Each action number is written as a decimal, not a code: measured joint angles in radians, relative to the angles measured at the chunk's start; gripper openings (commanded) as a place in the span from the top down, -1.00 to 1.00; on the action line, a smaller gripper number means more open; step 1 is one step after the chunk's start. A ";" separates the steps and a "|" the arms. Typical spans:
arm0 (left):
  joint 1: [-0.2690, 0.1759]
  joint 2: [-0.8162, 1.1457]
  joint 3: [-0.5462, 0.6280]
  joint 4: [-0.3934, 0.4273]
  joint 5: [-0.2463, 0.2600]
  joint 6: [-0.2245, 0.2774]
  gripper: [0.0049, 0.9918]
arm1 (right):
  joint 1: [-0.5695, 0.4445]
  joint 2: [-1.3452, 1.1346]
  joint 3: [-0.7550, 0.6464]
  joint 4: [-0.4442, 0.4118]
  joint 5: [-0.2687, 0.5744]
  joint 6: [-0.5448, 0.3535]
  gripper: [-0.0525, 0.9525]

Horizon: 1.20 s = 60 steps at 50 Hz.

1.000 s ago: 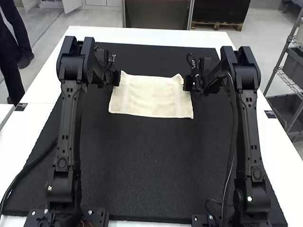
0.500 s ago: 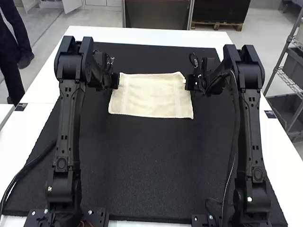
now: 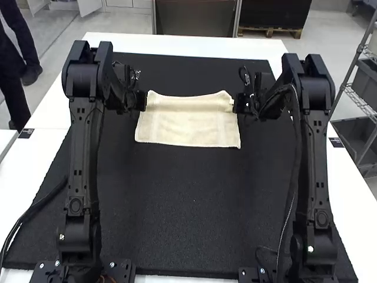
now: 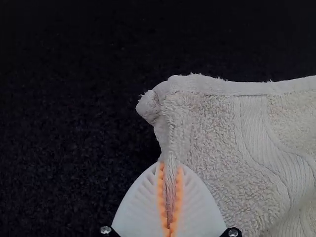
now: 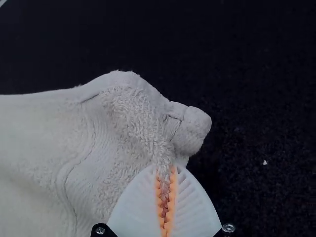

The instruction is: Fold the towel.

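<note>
Towel (image 3: pixel 187 125), cream and fairly thick, lies spread toward twelve o'clock on the black mat (image 3: pixel 171 206) that covers much of the white counter (image 3: pixel 177 42). Going left to right, a dark cable (image 3: pixel 29 212) curves in around eight o'clock of the mat. The left arm (image 3: pixel 79 177) stands at about seven, reaching forward so that its tool (image 3: pixel 143 101) sits at the towel's ten o'clock corner. That left tool (image 4: pixel 169 197) is clenched on a pinch of cloth between orange pads (image 4: pixel 161 197), a rolled nub of corner poking out past its tips. Between the two tools the towel's far edge is raised and sags slightly, while its near part lies flat. At the two o'clock corner, the right tool (image 3: pixel 237 105) grips a bunched pinch likewise. The right arm (image 3: pixel 315 177) stands at about five.
</note>
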 measured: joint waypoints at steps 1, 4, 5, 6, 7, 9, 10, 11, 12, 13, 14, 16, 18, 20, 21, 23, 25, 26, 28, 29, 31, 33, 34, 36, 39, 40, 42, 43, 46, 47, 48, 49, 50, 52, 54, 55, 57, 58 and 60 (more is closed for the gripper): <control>0.000 -0.003 -0.004 0.003 0.000 0.000 0.96 | -0.001 -0.005 -0.002 0.003 0.000 0.000 0.93; 0.000 -0.016 -0.019 0.010 0.003 0.000 0.96 | -0.002 -0.020 -0.008 0.007 -0.004 0.000 0.93; 0.000 -0.020 -0.024 0.013 0.004 0.000 0.96 | -0.003 -0.027 -0.010 0.009 -0.006 0.000 0.93; 0.000 -0.025 -0.029 0.014 0.005 0.000 0.96 | -0.003 -0.030 -0.011 0.011 -0.006 0.000 0.93; 0.000 -0.030 -0.033 0.017 0.006 0.000 0.96 | -0.003 -0.034 -0.013 0.011 -0.006 0.000 0.93; 0.000 -0.038 -0.041 0.023 0.006 0.000 0.96 | -0.003 -0.042 -0.019 0.011 -0.007 0.000 0.93; 0.000 -0.043 -0.046 0.026 0.006 0.000 0.96 | -0.003 -0.046 -0.021 0.011 -0.008 0.000 0.93; 0.000 -0.047 -0.050 0.029 0.006 0.000 0.96 | -0.003 -0.050 -0.025 0.011 -0.010 0.000 0.93; 0.000 -0.052 -0.054 0.029 0.006 0.000 0.96 | -0.003 -0.052 -0.027 0.011 -0.010 0.000 0.93; 0.000 -0.056 -0.057 0.029 0.007 0.000 0.96 | -0.003 -0.054 -0.029 0.011 -0.011 0.000 0.93; 0.000 -0.061 -0.062 0.030 0.007 0.000 0.96 | -0.003 -0.056 -0.032 0.012 -0.011 0.000 0.93; 0.001 -0.071 -0.069 0.030 0.007 0.000 0.96 | -0.004 -0.060 -0.039 0.013 -0.014 0.000 0.93; 0.002 -0.081 -0.076 0.030 0.009 0.000 0.96 | -0.004 -0.061 -0.043 0.013 -0.016 0.000 0.93; 0.003 -0.090 -0.082 0.031 0.012 0.000 0.96 | -0.005 -0.063 -0.051 0.014 -0.018 0.000 0.93; 0.004 -0.093 -0.084 0.032 0.014 0.000 0.96 | -0.005 -0.064 -0.054 0.014 -0.018 0.000 0.93; 0.006 -0.102 -0.091 0.035 0.016 0.000 0.96 | -0.005 -0.064 -0.059 0.014 -0.019 0.000 0.93; 0.008 -0.109 -0.097 0.036 0.020 0.000 0.96 | -0.005 -0.064 -0.065 0.014 -0.022 0.000 0.93; 0.008 -0.114 -0.101 0.037 0.021 0.000 0.96 | -0.005 -0.064 -0.068 0.014 -0.022 0.000 0.93; 0.009 -0.120 -0.108 0.039 0.026 0.000 0.96 | -0.005 -0.066 -0.076 0.014 -0.023 0.000 0.93; 0.009 -0.123 -0.113 0.039 0.026 0.000 0.96 | -0.005 -0.068 -0.081 0.014 -0.023 0.000 0.93; 0.009 -0.129 -0.121 0.039 0.029 0.001 0.96 | -0.006 -0.073 -0.090 0.014 -0.024 0.000 0.93; 0.009 -0.136 -0.130 0.039 0.030 0.001 0.96 | -0.006 -0.078 -0.096 0.014 -0.025 0.000 0.93; 0.009 -0.140 -0.134 0.040 0.030 0.002 0.96 | -0.006 -0.080 -0.100 0.014 -0.026 0.000 0.93; 0.009 -0.146 -0.143 0.040 0.031 0.003 0.96 | -0.008 -0.086 -0.106 0.014 -0.026 0.000 0.93; 0.009 -0.156 -0.157 0.043 0.034 0.004 0.96 | -0.011 -0.095 -0.113 0.014 -0.030 0.000 0.93; 0.010 -0.160 -0.162 0.043 0.035 0.004 0.96 | -0.012 -0.098 -0.117 0.014 -0.032 0.000 0.93; 0.012 -0.166 -0.171 0.045 0.038 0.004 0.96 | -0.014 -0.109 -0.128 0.014 -0.037 0.000 0.93; 0.013 -0.170 -0.176 0.047 0.041 0.004 0.96 | -0.015 -0.113 -0.132 0.014 -0.037 0.000 0.93; 0.019 -0.181 -0.190 0.051 0.048 0.004 0.96 | -0.017 -0.126 -0.146 0.014 -0.043 -0.001 0.93; 0.021 -0.184 -0.196 0.055 0.050 0.004 0.96 | -0.017 -0.133 -0.152 0.014 -0.046 -0.001 0.93; 0.023 -0.188 -0.200 0.058 0.053 0.004 0.96 | -0.017 -0.137 -0.156 0.014 -0.048 -0.001 0.93; 0.025 -0.191 -0.205 0.060 0.056 0.004 0.96 | -0.018 -0.143 -0.161 0.014 -0.051 -0.001 0.93; 0.026 -0.195 -0.210 0.061 0.057 0.004 0.96 | -0.018 -0.147 -0.165 0.014 -0.052 -0.001 0.93; 0.031 -0.202 -0.220 0.063 0.060 0.006 0.96 | -0.018 -0.152 -0.172 0.015 -0.058 -0.001 0.93; 0.034 -0.209 -0.229 0.063 0.063 0.008 0.96 | -0.018 -0.158 -0.179 0.015 -0.062 -0.001 0.93; 0.035 -0.212 -0.232 0.063 0.064 0.008 0.96 | -0.019 -0.159 -0.182 0.015 -0.063 -0.001 0.93; 0.039 -0.219 -0.239 0.063 0.068 0.009 0.96 | -0.018 -0.163 -0.193 0.015 -0.066 -0.004 0.93; 0.040 -0.222 -0.243 0.063 0.071 0.011 0.96 | -0.018 -0.164 -0.197 0.015 -0.068 -0.005 0.93; 0.042 -0.228 -0.250 0.064 0.074 0.013 0.96 | -0.019 -0.167 -0.206 0.015 -0.069 -0.008 0.93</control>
